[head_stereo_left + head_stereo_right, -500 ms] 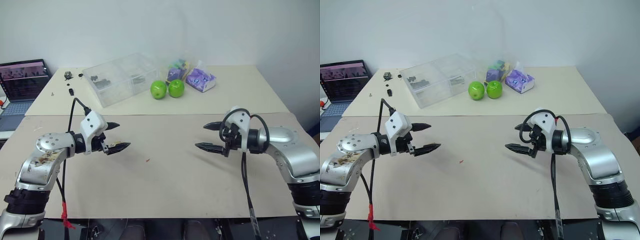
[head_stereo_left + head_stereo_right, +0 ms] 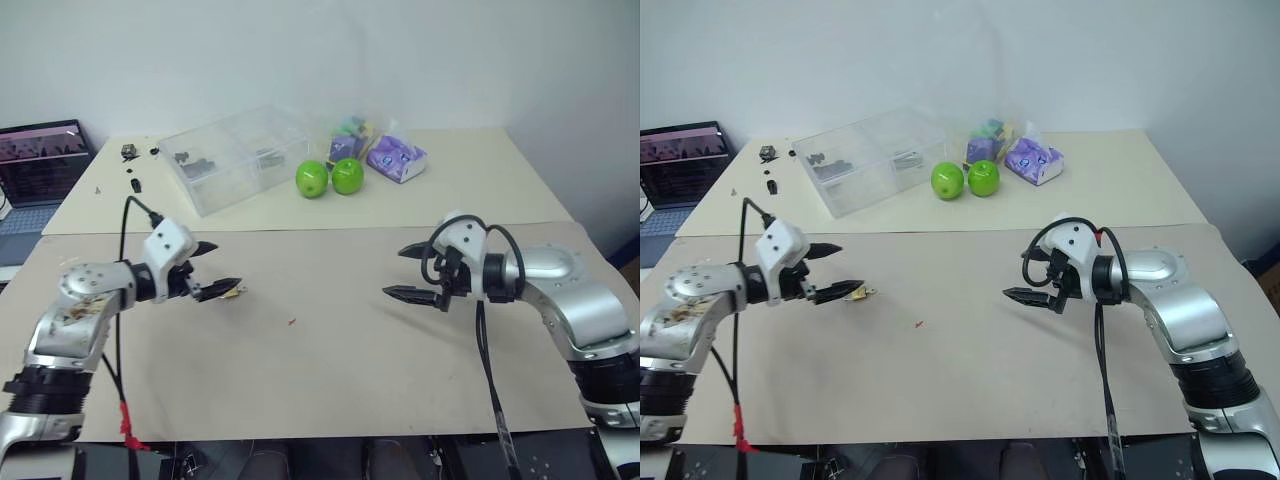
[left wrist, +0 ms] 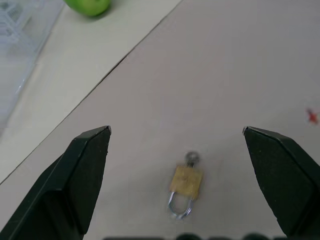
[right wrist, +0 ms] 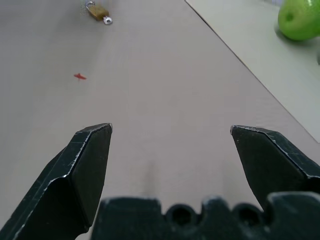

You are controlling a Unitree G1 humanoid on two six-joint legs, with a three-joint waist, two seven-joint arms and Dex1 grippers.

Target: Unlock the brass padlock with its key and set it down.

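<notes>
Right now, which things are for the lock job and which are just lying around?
For the job: padlock, key in it, left gripper, right gripper.

Lying about: apples, clear box, purple packets, laptop, red speck.

The brass padlock (image 3: 186, 182) is a tiny golden-yellow block with a thin silvery shackle, lying flat on the tan tabletop (image 2: 330, 370). In the left wrist view a small silvery bit, seemingly the key's head, sticks out of the body at the end opposite the shackle; whether the shackle is sprung open cannot be told. In the head views the padlock (image 2: 864, 292) sits at about nine o'clock from the tabletop's middle, nothing touching it.
</notes>
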